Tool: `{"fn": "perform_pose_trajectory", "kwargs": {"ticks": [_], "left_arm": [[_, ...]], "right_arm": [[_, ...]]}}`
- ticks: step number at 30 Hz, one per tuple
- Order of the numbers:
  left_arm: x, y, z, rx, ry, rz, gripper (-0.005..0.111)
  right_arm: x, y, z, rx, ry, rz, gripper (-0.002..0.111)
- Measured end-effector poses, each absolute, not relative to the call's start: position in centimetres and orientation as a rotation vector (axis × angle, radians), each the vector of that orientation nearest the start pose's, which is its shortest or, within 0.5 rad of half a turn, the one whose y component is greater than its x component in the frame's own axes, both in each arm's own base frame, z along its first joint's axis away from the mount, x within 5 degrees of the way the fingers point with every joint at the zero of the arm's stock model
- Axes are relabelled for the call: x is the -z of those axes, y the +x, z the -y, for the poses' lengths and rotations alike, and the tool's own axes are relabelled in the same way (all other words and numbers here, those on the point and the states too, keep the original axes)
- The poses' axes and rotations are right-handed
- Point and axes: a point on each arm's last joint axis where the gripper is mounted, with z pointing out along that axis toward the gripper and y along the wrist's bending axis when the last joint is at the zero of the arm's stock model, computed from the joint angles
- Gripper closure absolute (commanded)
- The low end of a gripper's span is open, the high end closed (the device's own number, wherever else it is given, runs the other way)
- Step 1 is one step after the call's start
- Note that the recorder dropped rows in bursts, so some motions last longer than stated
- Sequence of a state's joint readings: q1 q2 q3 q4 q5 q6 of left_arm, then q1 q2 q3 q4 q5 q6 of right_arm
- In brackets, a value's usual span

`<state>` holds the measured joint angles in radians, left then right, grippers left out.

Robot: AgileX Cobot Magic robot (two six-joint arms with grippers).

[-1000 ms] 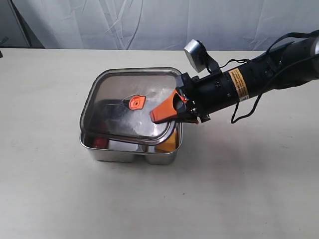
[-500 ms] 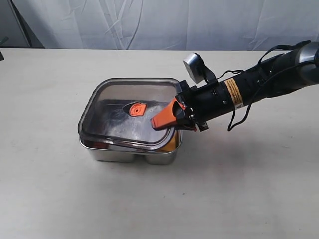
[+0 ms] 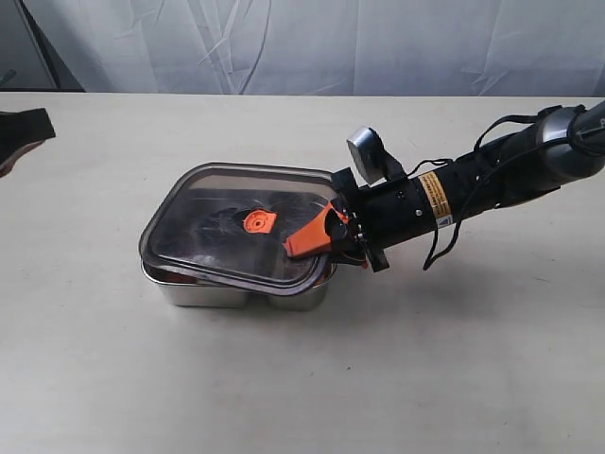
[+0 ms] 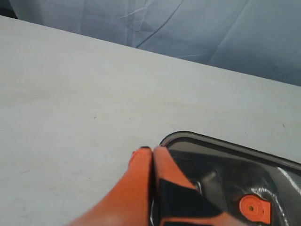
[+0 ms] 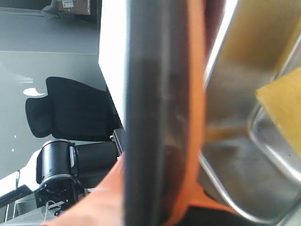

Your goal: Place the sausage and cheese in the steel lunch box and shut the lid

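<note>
The dark translucent lid (image 3: 217, 203), with its orange valve tab (image 3: 256, 221), lies low over the steel lunch box (image 3: 236, 291) and overhangs its left side. My right gripper (image 3: 307, 241) is shut on the lid's right edge. The right wrist view shows that dark edge (image 5: 146, 94) pinched in the right gripper (image 5: 155, 141), and beyond it the steel lunch box (image 5: 235, 155) with the yellow cheese (image 5: 282, 108) inside. The sausage is hidden under the lid. My left gripper (image 3: 19, 137) hangs at the far left, away from the box. In the left wrist view the left gripper (image 4: 151, 151) is shut with nothing in it, and a corner of the lid (image 4: 225, 150) shows behind.
The pale table (image 3: 302, 378) spreads all round the box. A white cloth backdrop (image 3: 302, 43) hangs behind it. My right arm (image 3: 473, 184) reaches in from the right, with its cables hanging down beside it.
The right gripper has lowered the lid and carried it left, so it now sits close over the box. The left gripper has come into view at the left edge.
</note>
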<state>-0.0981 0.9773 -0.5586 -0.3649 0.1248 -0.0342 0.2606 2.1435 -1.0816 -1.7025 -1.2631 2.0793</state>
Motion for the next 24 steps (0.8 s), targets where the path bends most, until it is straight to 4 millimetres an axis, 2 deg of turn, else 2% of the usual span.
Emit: {"fn": "perform_pose_trajectory", "kwargs": {"ticks": [2, 8, 12, 16, 18, 21, 24], "left_arm": [[-27.3, 20.2, 2.7, 0.353, -0.252, -2.057, 0.107], [-23.7, 22.6, 3.5, 0.333, -0.196, -2.312, 0.107], [-23.0, 25.0, 4.0, 0.419, -0.205, -2.409, 0.107], [-23.4, 27.6, 3.0, 0.65, -0.252, -2.405, 0.107], [-23.1, 28.9, 1.8, 0.764, -0.308, -2.384, 0.107], [-21.5, 30.1, 0.0, 0.788, -0.374, -2.397, 0.107], [-20.1, 30.6, -0.5, 0.779, -0.386, -2.431, 0.107]], "right_arm": [[-11.4, 31.7, -17.3, -1.854, -0.398, -2.558, 0.109], [-11.4, 31.6, -17.3, -1.857, -0.397, -2.559, 0.109], [-11.4, 31.6, -17.3, -1.857, -0.397, -2.559, 0.109], [-11.4, 31.6, -17.3, -1.858, -0.398, -2.558, 0.109], [-11.4, 31.6, -17.3, -1.858, -0.398, -2.558, 0.109], [-11.4, 31.6, -17.3, -1.858, -0.398, -2.558, 0.109], [-11.4, 31.6, -17.3, -1.858, -0.398, -2.558, 0.109]]}}
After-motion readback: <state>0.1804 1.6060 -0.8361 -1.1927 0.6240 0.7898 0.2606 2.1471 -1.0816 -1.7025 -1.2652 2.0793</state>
